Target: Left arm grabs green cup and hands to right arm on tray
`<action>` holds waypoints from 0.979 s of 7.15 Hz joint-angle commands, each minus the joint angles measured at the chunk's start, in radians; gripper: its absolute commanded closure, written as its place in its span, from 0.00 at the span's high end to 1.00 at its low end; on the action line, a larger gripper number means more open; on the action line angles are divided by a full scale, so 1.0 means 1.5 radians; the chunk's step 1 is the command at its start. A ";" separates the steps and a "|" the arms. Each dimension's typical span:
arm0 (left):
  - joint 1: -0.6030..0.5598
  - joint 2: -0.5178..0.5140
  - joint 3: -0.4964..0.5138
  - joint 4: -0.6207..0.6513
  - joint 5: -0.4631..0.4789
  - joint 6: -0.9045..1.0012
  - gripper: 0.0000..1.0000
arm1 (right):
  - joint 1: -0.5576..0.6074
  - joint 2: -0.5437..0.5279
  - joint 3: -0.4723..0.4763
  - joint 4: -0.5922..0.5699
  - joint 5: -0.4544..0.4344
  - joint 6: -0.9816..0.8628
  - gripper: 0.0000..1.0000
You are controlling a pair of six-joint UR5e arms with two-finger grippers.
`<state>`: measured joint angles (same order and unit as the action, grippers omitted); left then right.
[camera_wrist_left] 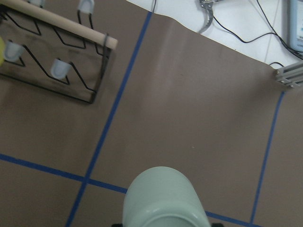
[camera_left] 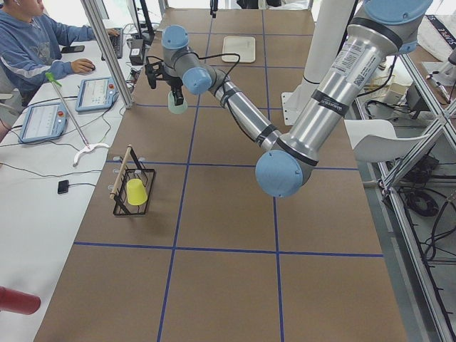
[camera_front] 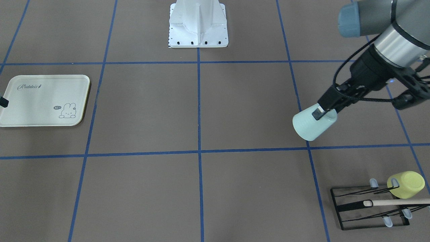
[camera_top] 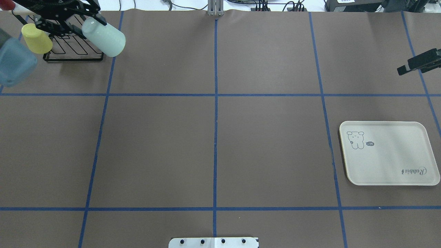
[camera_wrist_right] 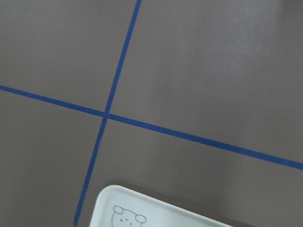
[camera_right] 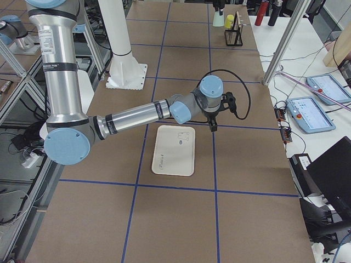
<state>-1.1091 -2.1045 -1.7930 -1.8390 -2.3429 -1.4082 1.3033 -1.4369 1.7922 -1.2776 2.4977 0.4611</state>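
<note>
The pale mint-green cup [camera_front: 313, 127] hangs tilted in the air, clear of the table, and my left gripper [camera_front: 324, 112] is shut on its rim. In the overhead view the cup [camera_top: 105, 38] is at the far left, just right of the rack, with the left gripper [camera_top: 90, 21] behind it. The cup fills the bottom of the left wrist view [camera_wrist_left: 163, 198]. The cream Rabbit tray [camera_top: 396, 162] lies empty on the right side, but on the left in the front view [camera_front: 40, 101]. My right gripper [camera_top: 418, 62] hovers beyond the tray at the view's edge. It is open.
A black wire rack [camera_front: 369, 208] at the far left corner holds a yellow-green cup [camera_front: 405, 184] and a wooden stick [camera_front: 396, 202]. The robot's white base [camera_front: 198, 27] stands mid-table at the near edge. Blue tape lines grid the brown table.
</note>
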 commanded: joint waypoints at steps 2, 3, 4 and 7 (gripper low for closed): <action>0.095 -0.018 0.003 -0.243 0.045 -0.211 0.25 | -0.083 0.135 0.003 0.003 -0.005 0.232 0.99; 0.145 -0.032 0.003 -0.302 0.131 -0.299 0.25 | -0.107 0.148 0.000 0.070 -0.039 0.325 0.99; 0.190 -0.034 -0.003 -0.358 0.206 -0.358 0.22 | -0.134 0.147 -0.019 0.178 -0.078 0.446 0.98; 0.208 -0.043 -0.008 -0.471 0.238 -0.529 0.22 | -0.215 0.165 -0.028 0.377 -0.146 0.717 0.98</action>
<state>-0.8066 -2.1623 -1.8025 -2.4661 -2.0106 -2.0902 1.0233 -1.2060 1.7527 -0.8249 2.3048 1.3700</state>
